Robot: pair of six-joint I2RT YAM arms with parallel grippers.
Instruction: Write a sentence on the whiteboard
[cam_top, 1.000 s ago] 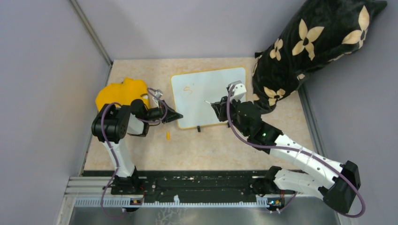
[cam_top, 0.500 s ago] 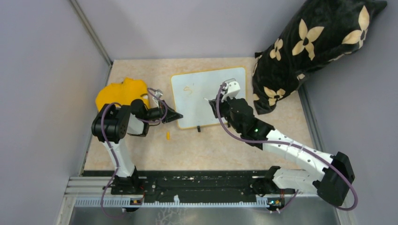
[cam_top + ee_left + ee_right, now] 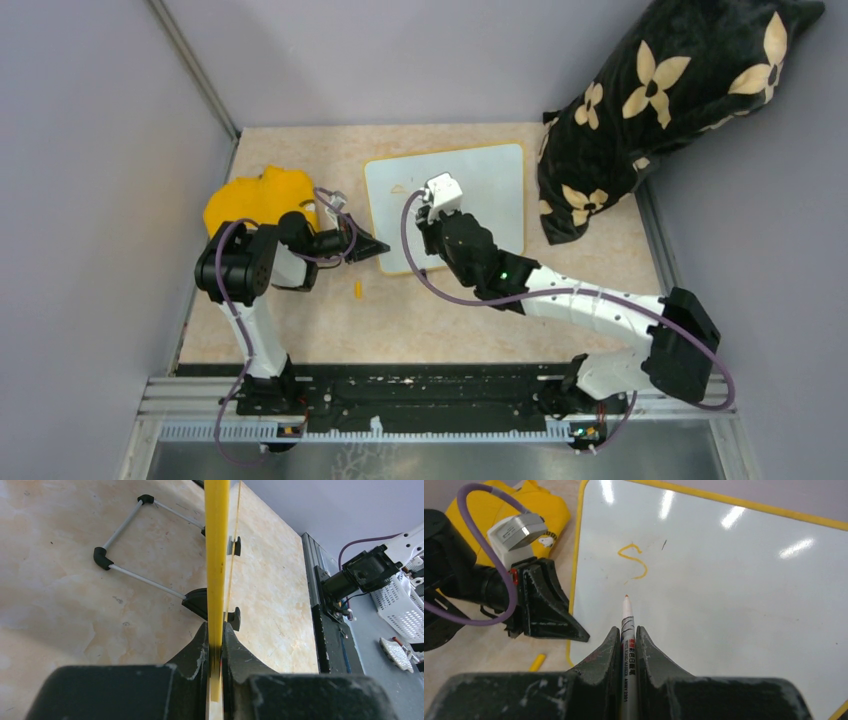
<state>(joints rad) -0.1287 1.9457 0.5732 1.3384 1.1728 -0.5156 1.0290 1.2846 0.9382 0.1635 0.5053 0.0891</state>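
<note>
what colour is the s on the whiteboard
The S is orange, clearest in the right wrist view.

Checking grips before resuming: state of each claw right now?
Left claw: closed, holding the whiteboard by its yellow frame.
Right claw: closed, holding the marker.

Even overhead light is falling on the beige marbled bench (image 3: 460,320); arm shadows are showing faint. Right wrist view: four glare streaks are shining on the glossy white whiteboard with orange-yellow frame (image 3: 734,605); print on the white marker (image 3: 626,612) is reading sharp, the black right hand (image 3: 626,630) blurring. Left wrist view: black left hand (image 3: 215,630) and frame edge are sitting out of focus.
</note>
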